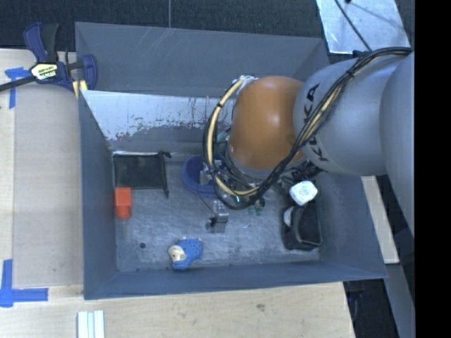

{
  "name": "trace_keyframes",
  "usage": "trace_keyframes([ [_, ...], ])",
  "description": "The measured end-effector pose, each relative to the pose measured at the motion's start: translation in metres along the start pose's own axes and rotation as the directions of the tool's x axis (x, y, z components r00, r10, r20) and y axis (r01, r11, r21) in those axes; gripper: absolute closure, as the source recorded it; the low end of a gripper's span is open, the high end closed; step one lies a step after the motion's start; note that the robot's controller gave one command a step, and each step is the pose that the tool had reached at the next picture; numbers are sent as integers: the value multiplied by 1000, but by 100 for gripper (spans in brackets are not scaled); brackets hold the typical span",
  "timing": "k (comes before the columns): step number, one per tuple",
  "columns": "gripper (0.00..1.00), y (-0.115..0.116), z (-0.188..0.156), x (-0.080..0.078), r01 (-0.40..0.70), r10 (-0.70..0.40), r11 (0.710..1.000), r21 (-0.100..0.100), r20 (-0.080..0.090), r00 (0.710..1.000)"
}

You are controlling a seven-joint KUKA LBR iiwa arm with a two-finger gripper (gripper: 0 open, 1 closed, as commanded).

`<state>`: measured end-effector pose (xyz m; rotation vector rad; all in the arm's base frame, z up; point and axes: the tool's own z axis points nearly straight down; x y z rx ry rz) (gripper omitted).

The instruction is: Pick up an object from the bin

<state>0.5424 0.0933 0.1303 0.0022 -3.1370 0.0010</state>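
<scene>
Camera view from above: the gripper [219, 221] points down at the speckled, scuffed floor of the grey metal bin [99, 189], near its middle, under the arm's smooth orange cover [264, 122]. Whether it is parted or closed cannot be told. Nearest lies a blue rounded dish-like piece [192, 176], just up-left and partly hidden by the wrist. A small blue-and-cream lump [185, 252] sits near the front wall. An orange block [123, 203] is beside a black boxy frame [141, 171] at left, and a black curved piece [303, 229] lies at right.
</scene>
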Motion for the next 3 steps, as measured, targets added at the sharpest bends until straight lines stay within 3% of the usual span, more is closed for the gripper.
trace_keyframes([
  [1,0,1,58,-64,-178,178,984,-4,10,984],
  [2,100,2,56,-65,-178,178,984,-6,11,984],
  [3,100,-5,-73,-50,-206,206,979,-5,15,979],
])
